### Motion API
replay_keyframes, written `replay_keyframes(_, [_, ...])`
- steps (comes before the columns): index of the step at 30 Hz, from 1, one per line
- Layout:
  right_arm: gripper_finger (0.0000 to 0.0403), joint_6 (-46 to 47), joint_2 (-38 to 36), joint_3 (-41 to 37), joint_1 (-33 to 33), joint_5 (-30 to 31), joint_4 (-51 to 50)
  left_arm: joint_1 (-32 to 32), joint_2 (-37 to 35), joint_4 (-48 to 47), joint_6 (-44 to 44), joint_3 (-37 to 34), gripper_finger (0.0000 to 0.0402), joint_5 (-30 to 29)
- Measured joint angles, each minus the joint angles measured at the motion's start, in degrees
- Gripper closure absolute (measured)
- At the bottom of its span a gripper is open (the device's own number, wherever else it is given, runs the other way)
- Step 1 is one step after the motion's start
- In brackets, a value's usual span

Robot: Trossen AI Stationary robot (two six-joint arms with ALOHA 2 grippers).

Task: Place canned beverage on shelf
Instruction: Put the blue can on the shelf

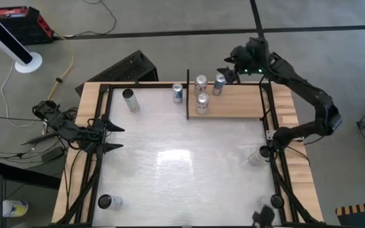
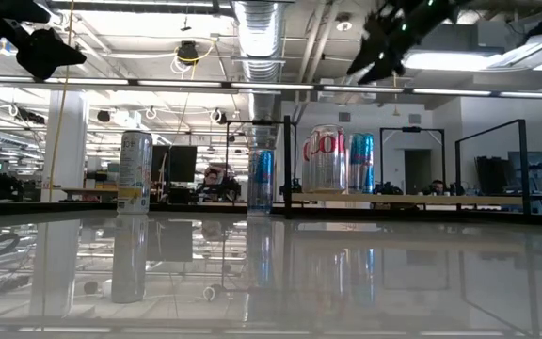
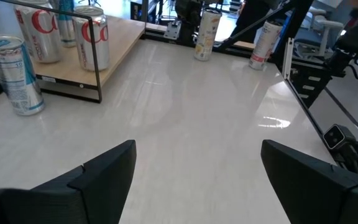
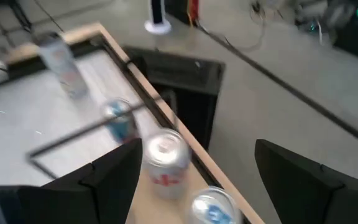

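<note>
Nearest the camera end of the white surface point(image 1: 182, 177) there's a can point(image 1: 111, 202) at the front left corner and a couple more by the right edge, one pale one point(image 1: 255, 156) near the right arm's base.

Left hand point(image 1: 114, 137) is parked over the left side of the surface, fingers spread wide with nothing between them.

Farther back, a tall pale can point(image 1: 130, 100) stands alone on the surface toward the far left, and a blue can point(image 1: 178, 93) stands just left of the shelf's black post, on the surface, not on the board.

The shelf point(image 1: 239, 102) sits along the far edge, right of centre. Three cans are on it: a silver-and-red one point(image 1: 202, 103) toward the front at its left end, a second silver-and-red one point(image 1: 200, 83) behind it, and a blue-and-silver can point(image 1: 218, 83) beside that at the back edge.

Right hand point(image 1: 231, 66) hovers above and just past that back edge, fingers spread apart, not touching any can. In the right wrist view the cans sit below between its fingers point(image 4: 110, 174).
</note>
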Motion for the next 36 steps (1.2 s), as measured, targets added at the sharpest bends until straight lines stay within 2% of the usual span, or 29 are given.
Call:
replay_keyframes(6, [0.0067, 1.66, -5.40, 0.00, 9.96, 0.00, -2.68, 0.00, 0.01, 0.00, -0.01, 0.00, 0.0072, 0.00])
replay_keyframes(10, [0.0067, 4.28, -6.40, 0.00, 20.21, 0.32, -4.33, 0.00, 0.00, 0.00, -0.07, 0.00, 0.0072, -0.02])
replay_keyframes(13, [0.0067, 6.26, -6.40, 0.00, 29.26, 3.21, -6.49, 0.00, 0.00, 0.00, -0.09, 0.00, 0.0072, -0.02])
replay_keyframes(16, [0.0067, 8.44, -5.77, -0.10, 39.38, 9.59, -7.95, 0.00, 0.00, 0.00, -0.14, 0.00, 0.0072, -0.02])
replay_keyframes(24, [0.0071, 18.35, -5.71, -7.76, 65.87, 33.54, -5.71, -0.02, 0.00, 0.00, -0.29, 0.00, 0.0072, 0.69])
replay_keyframes(27, [0.0075, 22.75, -5.73, -12.63, 73.87, 40.03, 0.49, -0.02, 0.02, 0.02, -0.29, 0.00, 0.0072, 0.70])
replay_keyframes(33, [0.0076, 26.78, -5.71, -23.68, 85.82, 47.70, 17.92, -0.02, 0.01, 0.06, -0.29, 0.00, 0.0072, 0.46])
replay_keyframes(36, [0.0076, 27.65, -5.71, -28.10, 89.47, 50.83, 23.86, 0.02, 0.37, 1.79, -0.27, 0.00, 0.0072, -3.46])
